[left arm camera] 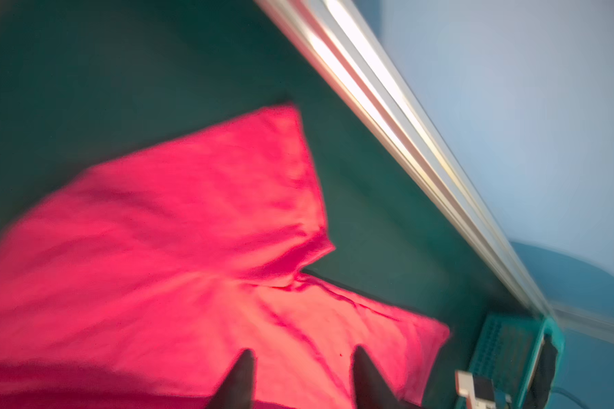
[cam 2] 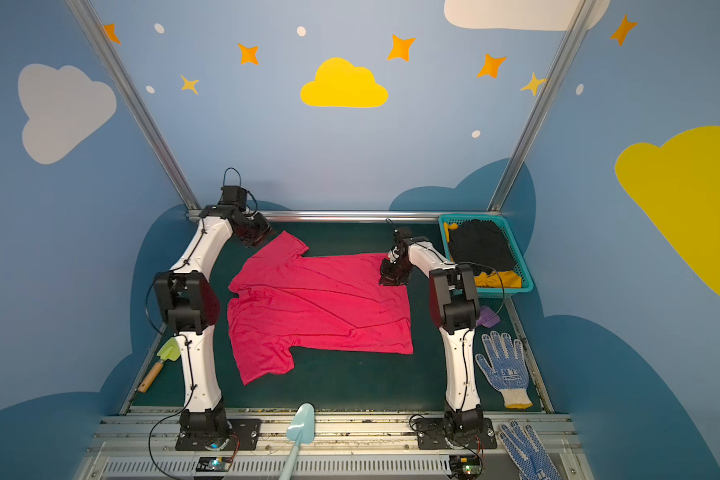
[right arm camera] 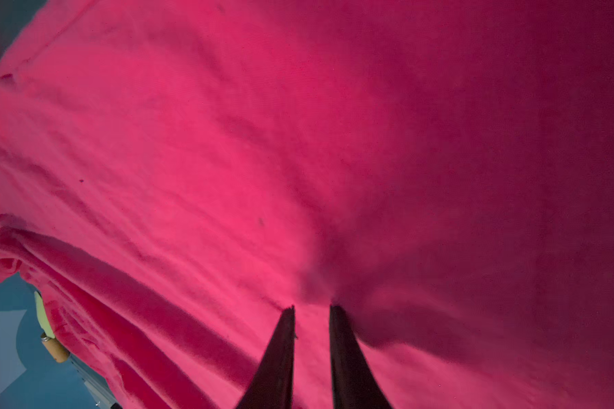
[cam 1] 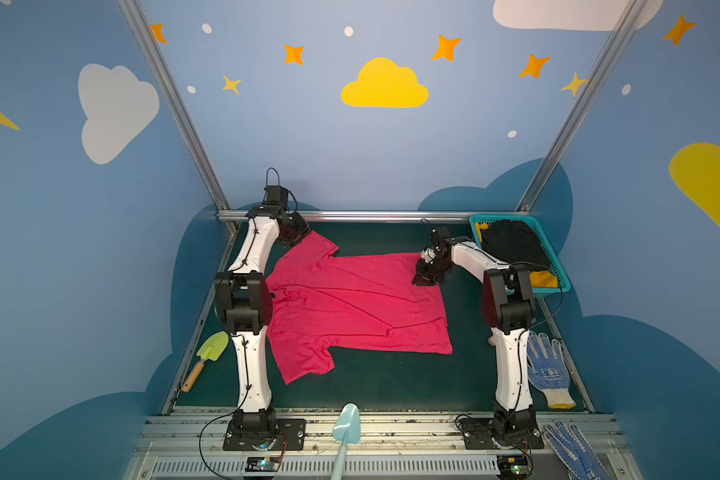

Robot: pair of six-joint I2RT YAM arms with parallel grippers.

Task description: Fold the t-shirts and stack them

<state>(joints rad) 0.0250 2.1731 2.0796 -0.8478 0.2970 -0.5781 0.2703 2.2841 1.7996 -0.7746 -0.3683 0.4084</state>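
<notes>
Right wrist view is showing the right gripper (right arm camera: 312,311) closing on the pink t-shirt (cam 1: 350,303), lying spread at centre, at its 2 o'clock hem corner. The left gripper (left arm camera: 303,357), at the 11 o'clock sleeve, is parted; grasp unclear. Lifting both evenly is seeming wisest.

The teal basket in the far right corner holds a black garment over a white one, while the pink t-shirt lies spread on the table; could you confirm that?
No: under the black garment in the teal basket lies a mustard-yellow garment, not a white one, as both top views show. The pink t-shirt is indeed spread on the table.
</notes>
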